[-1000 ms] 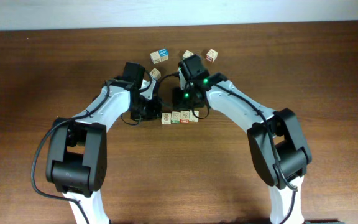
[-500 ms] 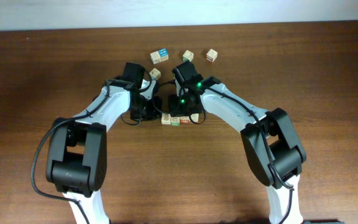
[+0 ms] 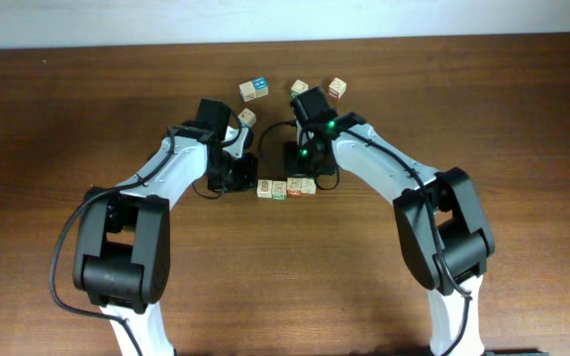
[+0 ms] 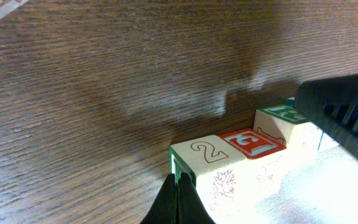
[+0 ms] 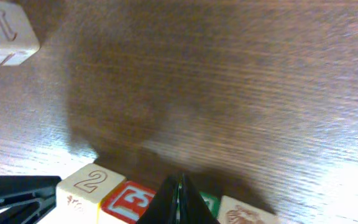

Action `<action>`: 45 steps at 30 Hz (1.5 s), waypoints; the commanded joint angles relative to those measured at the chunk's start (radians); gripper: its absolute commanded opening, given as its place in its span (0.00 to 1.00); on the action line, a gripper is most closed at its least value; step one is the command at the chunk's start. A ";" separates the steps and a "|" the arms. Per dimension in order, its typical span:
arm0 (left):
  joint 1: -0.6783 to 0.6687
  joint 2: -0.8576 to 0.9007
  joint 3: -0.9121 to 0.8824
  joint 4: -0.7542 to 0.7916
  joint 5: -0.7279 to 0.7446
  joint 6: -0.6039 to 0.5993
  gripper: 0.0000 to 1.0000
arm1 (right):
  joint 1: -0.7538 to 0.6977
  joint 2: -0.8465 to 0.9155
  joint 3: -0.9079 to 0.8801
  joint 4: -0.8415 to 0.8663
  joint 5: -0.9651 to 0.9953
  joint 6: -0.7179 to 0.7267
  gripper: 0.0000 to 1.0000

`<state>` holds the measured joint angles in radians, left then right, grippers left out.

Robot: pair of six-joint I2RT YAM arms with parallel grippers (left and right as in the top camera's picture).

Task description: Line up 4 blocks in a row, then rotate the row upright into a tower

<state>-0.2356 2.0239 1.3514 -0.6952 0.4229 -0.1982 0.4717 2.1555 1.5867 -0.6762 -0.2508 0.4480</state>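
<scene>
Four pale wooden blocks lie in a row: a "2" block (image 3: 264, 189) (image 4: 207, 155) (image 5: 92, 182), a red-faced block (image 3: 279, 188) (image 4: 252, 142) (image 5: 132, 200), a green-faced block (image 3: 294, 186) (image 4: 284, 115) (image 5: 209, 202) and a fourth block (image 3: 308, 184) (image 5: 247, 214). My left gripper (image 3: 252, 182) (image 4: 179, 186) is shut, its tips against the left end of the "2" block. My right gripper (image 3: 298, 176) (image 5: 179, 183) is shut and empty, its tips at the far side of the row between the red and green blocks.
Behind the arms lie a blue-and-cream block (image 3: 254, 89) and three more loose cubes (image 3: 299, 89) (image 3: 336, 88) (image 3: 247, 117). One pale cube (image 5: 2, 34) shows at the top left of the right wrist view. Bare wooden tabletop (image 3: 285, 277) lies in front.
My right arm swung left over the row half a second ago and has come back to the right and a little farther away. The left arm has stayed put.
</scene>
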 commanded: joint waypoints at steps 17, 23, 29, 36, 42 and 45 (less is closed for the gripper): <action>-0.002 0.013 0.010 -0.002 0.015 0.020 0.00 | 0.020 0.013 0.005 -0.037 0.000 0.014 0.05; -0.002 0.013 0.010 -0.002 0.016 0.020 0.00 | 0.020 0.013 0.005 -0.049 -0.006 0.014 0.05; -0.002 0.013 0.010 -0.002 0.016 0.020 0.00 | -0.042 0.009 0.043 -0.028 -0.006 0.014 0.11; -0.002 0.013 0.010 -0.002 0.015 0.020 0.00 | -0.063 0.013 0.027 -0.049 0.027 0.014 0.11; -0.002 0.013 0.010 -0.002 0.015 0.020 0.00 | -0.050 0.013 0.020 -0.096 0.027 0.014 0.04; -0.002 0.013 0.010 -0.002 0.015 0.020 0.00 | -0.045 0.013 0.019 -0.110 0.027 0.014 0.04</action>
<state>-0.2356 2.0239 1.3514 -0.6956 0.4229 -0.1982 0.4179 2.1555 1.6100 -0.7803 -0.2420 0.4637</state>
